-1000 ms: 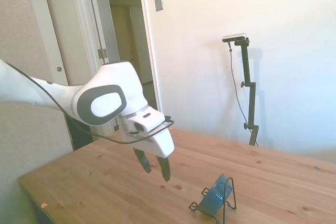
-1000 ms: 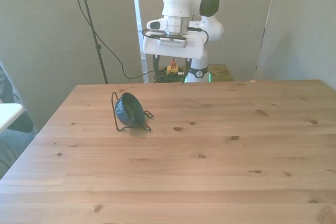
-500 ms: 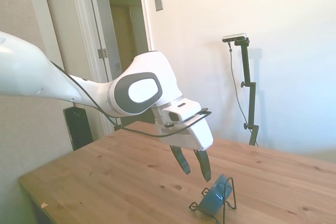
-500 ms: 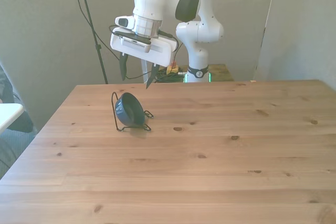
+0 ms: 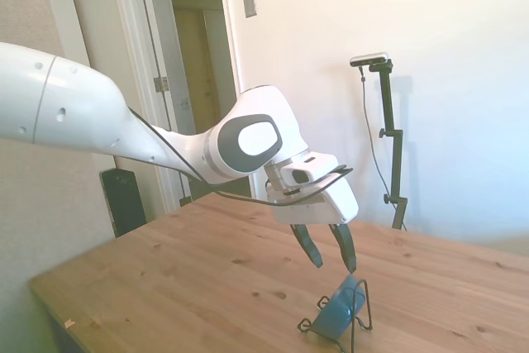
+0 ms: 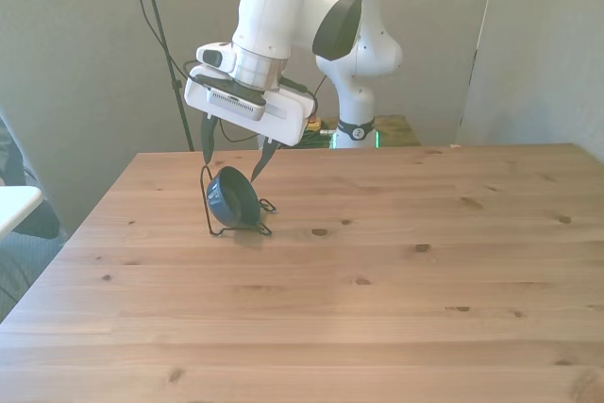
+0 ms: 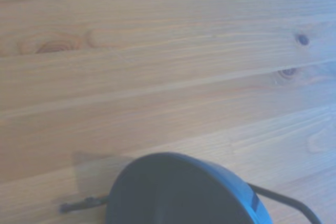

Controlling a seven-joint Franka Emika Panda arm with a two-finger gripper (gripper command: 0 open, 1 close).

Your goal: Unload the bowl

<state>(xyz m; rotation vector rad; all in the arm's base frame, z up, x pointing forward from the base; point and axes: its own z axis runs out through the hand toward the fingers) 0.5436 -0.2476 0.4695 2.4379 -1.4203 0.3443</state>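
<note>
In the side view a pale wall and a white door frame with an open doorway fill the left, then a plain white wall with a small grey switch plate. Below runs the wooden table, pale planks with dark knots. The white arm reaches across it, and its gripper hangs just above the bowl with the fingers spread wide, holding nothing. The teal bowl stands tilted on edge in a thin black wire rack near the table's near side. In the front view the bowl sits toward the front view's left, the gripper straddling its upper rim without clear contact. From the wrist, the bowl shows against blurred planks.
</note>
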